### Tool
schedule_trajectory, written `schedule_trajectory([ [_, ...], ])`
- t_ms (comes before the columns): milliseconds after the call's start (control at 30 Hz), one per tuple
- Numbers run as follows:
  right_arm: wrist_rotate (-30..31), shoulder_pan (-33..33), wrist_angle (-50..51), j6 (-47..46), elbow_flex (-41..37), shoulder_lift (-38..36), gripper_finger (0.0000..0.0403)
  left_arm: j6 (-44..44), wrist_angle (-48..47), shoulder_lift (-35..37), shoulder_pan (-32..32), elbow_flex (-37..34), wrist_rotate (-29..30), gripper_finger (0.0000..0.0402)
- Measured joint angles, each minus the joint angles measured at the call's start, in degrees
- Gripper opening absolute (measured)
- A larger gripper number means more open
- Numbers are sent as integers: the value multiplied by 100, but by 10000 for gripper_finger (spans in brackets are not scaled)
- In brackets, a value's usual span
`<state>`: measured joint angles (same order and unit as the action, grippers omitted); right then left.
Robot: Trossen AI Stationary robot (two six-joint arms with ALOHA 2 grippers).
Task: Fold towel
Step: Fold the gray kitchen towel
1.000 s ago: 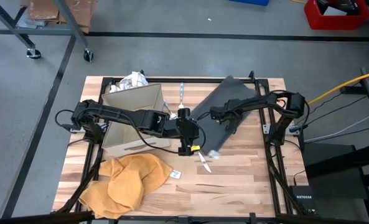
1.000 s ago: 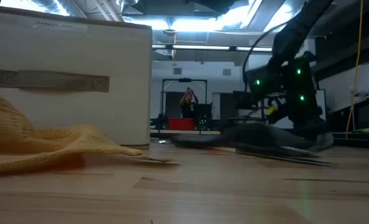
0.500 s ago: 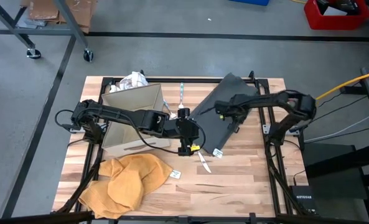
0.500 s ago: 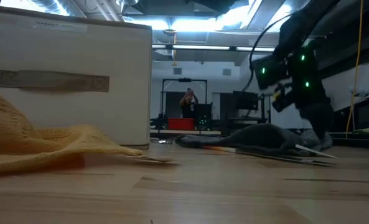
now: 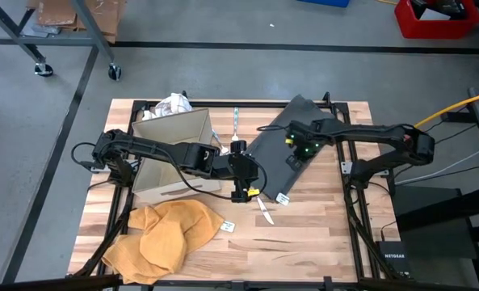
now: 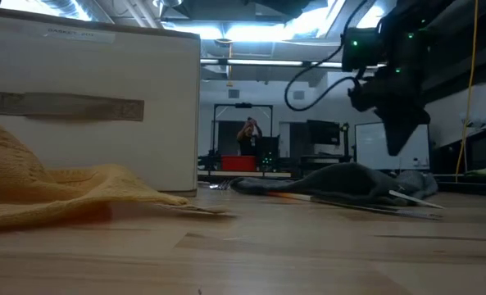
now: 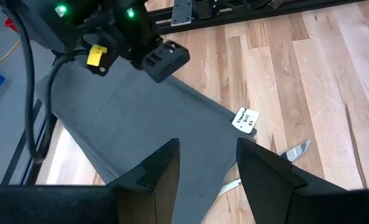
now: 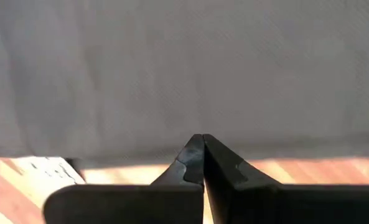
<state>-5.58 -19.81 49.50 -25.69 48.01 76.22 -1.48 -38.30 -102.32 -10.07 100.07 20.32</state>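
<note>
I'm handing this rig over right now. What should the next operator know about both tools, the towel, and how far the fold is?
Right tool: shut, empty, raised above the grey towel.
Left tool: open, holding nothing, raised near the table's middle beside the towel's near edge.
Grey towel: lies folded once on the right half of the table, tag at its near corner.
Done: towel folded once lengthwise.
Left: further folding remains.
</note>
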Motion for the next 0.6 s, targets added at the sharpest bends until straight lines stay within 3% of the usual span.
schedule_trajectory([
  [367, 30, 1286, -909, -466, 4, 427, 5, -2, -2, 0, 0, -2, 0, 150],
  [600, 576, 1903, -1462, -740, 7, 880, 5, 0, -2, 0, 0, -2, 0, 150],
])
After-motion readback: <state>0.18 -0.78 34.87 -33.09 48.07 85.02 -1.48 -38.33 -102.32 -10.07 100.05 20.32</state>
